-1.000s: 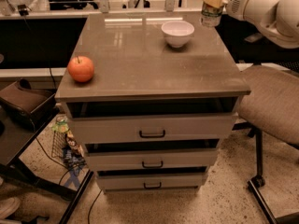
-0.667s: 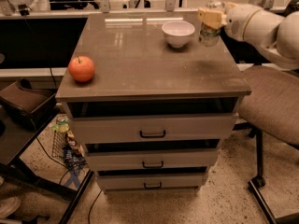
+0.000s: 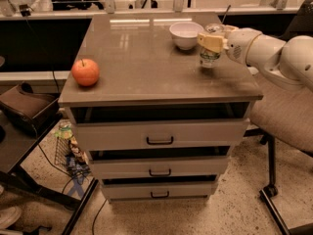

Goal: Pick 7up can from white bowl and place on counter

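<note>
7up can [image 3: 209, 58]: standing upright at the right side of the surface [image 3: 146, 67], just in front and to the right of the white bowl [image 3: 185, 34] and outside it; a band of its upper body is being covered by the gripper, and its lettering is too small to read.
can base: sitting at the level of the surface; whether it is touching or hanging just above cannot be told.
gripper [image 3: 211, 43]: extending in from the right, jaws set narrow and holding the can by its upper half; one yellowish pad [image 3: 209, 41] is facing the camera, the other is being hidden behind the can.
arm [image 3: 274, 53]: white, being cut off by the right edge of the view.
white bowl: sitting upright near the far right corner, showing its outer wall and a little of its inside.
drawers [image 3: 160, 133]: three, with black handles; dark gaps above them are hiding the interiors.
apple [image 3: 85, 72]: resting at the near left edge, well apart from the can.
</note>
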